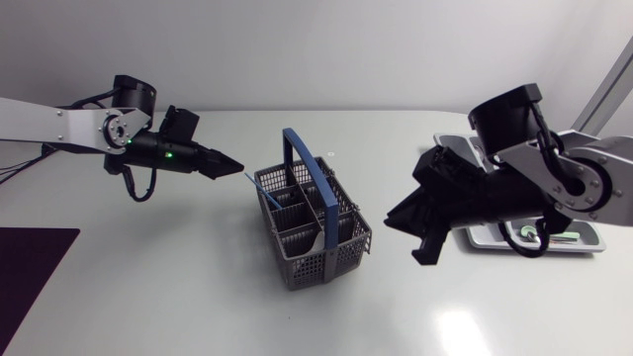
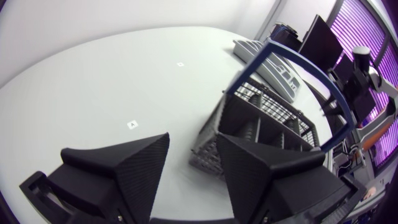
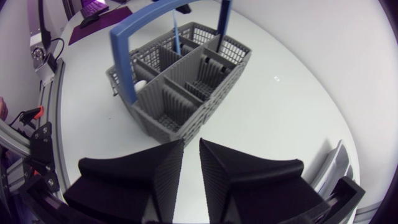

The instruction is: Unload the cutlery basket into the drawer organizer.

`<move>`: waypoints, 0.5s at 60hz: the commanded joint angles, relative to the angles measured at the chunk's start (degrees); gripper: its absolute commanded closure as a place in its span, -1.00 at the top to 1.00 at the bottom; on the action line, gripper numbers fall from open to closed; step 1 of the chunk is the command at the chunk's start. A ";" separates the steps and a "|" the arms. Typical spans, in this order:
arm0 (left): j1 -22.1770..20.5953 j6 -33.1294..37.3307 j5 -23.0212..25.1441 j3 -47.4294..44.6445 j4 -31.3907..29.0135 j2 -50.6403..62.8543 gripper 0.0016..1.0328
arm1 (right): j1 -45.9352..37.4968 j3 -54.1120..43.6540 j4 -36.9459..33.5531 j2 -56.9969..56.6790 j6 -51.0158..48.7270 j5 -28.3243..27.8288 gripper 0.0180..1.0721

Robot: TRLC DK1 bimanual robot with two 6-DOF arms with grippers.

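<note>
The white bench (image 1: 198, 297) carries everything. The grey cutlery basket (image 1: 315, 232) stands on it between the two arms, with its blue carrying handle (image 1: 307, 163) upright. The drawer organizer (image 1: 584, 240) lies behind the right end effector (image 1: 413, 237), on the side away from the basket, and that arm hides it partly. The coming move depends, I think, on a thin light-blue piece of cutlery (image 1: 259, 188). It stands in the basket corner nearest to the left end effector (image 1: 230, 162), just ahead of the tips and a little lower. Its long axis leans, with the upper end pointing toward that end effector. So the left arm is clearly the nearer one, and the right end effector is well apart from the basket. The left end effector is about half open and holds nothing, and the basket corner is ahead of its gap. The right end effector shows only a narrow gap and is also empty.
</note>
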 commanded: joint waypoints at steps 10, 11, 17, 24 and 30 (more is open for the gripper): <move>-0.53 -8.04 -0.08 11.76 1.33 12.60 0.06 | 7.19 -5.35 -1.57 -1.13 -0.87 -0.59 -0.52; -0.79 -8.04 0.00 12.20 1.07 13.13 0.06 | 7.46 -5.53 -1.04 -0.51 -0.78 -0.59 -0.52; -2.02 -7.87 0.09 13.16 0.45 14.62 0.06 | 8.69 -5.79 1.51 2.74 -0.16 -0.68 -0.52; -2.90 -5.58 2.29 12.99 -1.92 14.97 0.06 | 8.95 -5.44 5.11 6.08 0.37 -0.68 -0.52; -2.90 -2.77 4.57 12.64 -4.73 14.79 0.06 | 8.42 -3.94 7.39 9.42 0.45 -0.51 -0.52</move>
